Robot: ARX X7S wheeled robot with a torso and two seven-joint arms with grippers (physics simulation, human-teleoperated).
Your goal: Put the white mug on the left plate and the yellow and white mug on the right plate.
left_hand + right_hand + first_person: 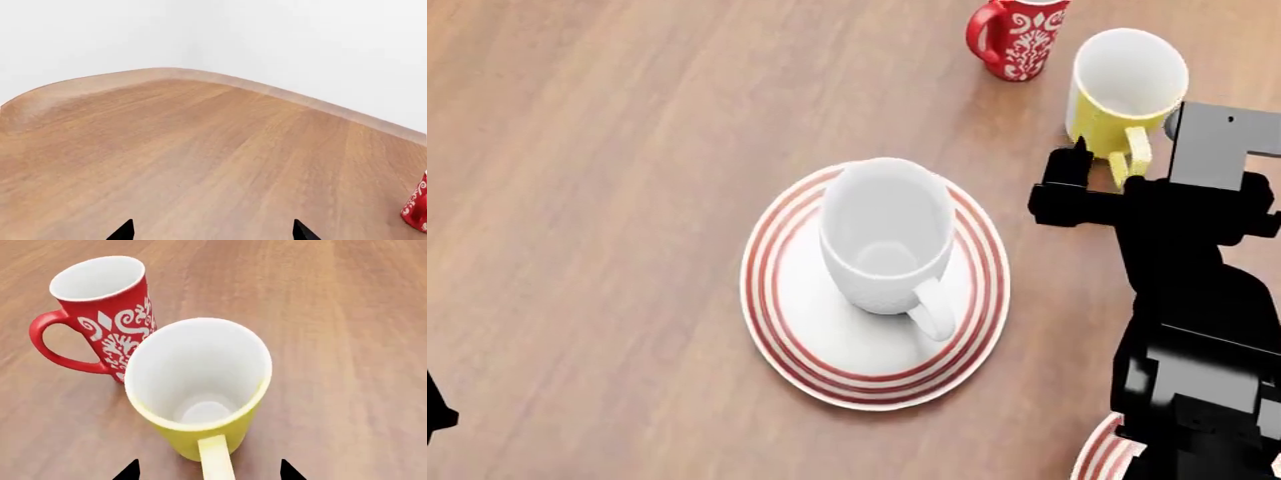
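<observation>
A wooden table (587,200) seen from above. The white mug (888,240) already stands upright on the left plate (787,330), a white plate with red rings, its handle pointing toward the robot. That half of the task looks done.

The step in hand appears to be the grasp of the yellow and white mug (1121,90), which stands upright on the bare table beyond the plate, a red patterned mug (1018,35) close beside it. Only a sliver of the right plate (1098,452) shows at the near edge of the head view, mostly hidden by the arm.

The right end effector (210,471) is spread wide and empty — in its wrist view the two dark fingertips sit on either side of the yellow handle, which points straight at the camera. The left end effector (213,232) hangs over bare table, its tips also wide apart and empty.

To do this well, the fingers should probably advance level until they straddle the handle or the mug's wall, then close evenly — a skewed approach could tip the tall mug or knock it into the red one. After that, a clean lift before carrying it back to the right plate.
</observation>
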